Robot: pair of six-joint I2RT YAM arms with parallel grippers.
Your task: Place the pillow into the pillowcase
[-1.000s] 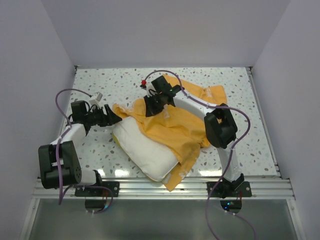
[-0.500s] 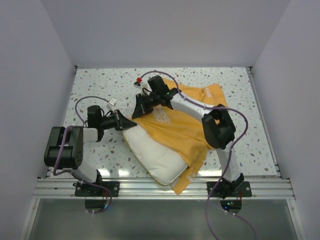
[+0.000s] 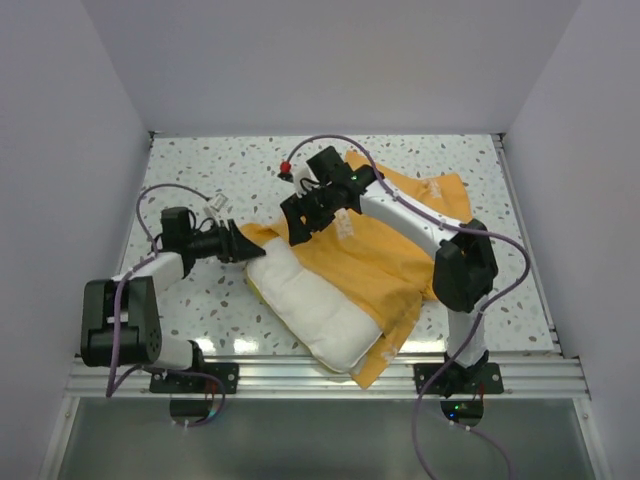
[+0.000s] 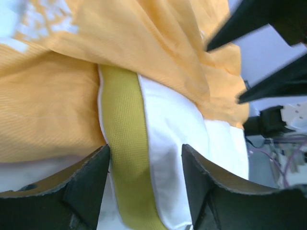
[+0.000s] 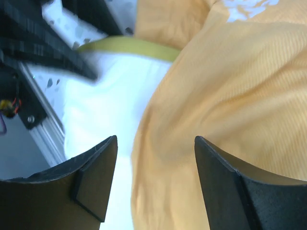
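Now that both tools have let go, the pull I just made is over and the cloth lies where it fell. A second ago the right tool [image 3: 301, 222] was clenched on the edge of the pillowcase [image 3: 375, 255]. Half a second ago the left tool [image 3: 248, 244] was nipped shut at the corner. At this moment both stand released, fingers apart, gripping nothing. In the left wrist view the open fingers [image 4: 86, 187] straddle the pillow's yellow-green strip [image 4: 125, 143] without pinching it. In the right wrist view the fingers hang spread just above the orange fabric.

The pillow [image 3: 312, 308] lies diagonally at the middle of the table, one end near the front rail [image 3: 320, 375]. The pillowcase covers its far half and right flank — a little further over the left corner than a second ago, I judge — but the near-left long side shows bare white. Whether the pillow sits truly inside the mouth or merely under a draped layer, I cannot tell from here. I reckon the job is roughly half done. It calls for another bite on the hem and another tug toward the rail.

The table [image 3: 190, 170] is pale speckled terrazzo. Plain light walls [image 3: 320, 60] close it in on three sides — little room to swing the elbows wide.
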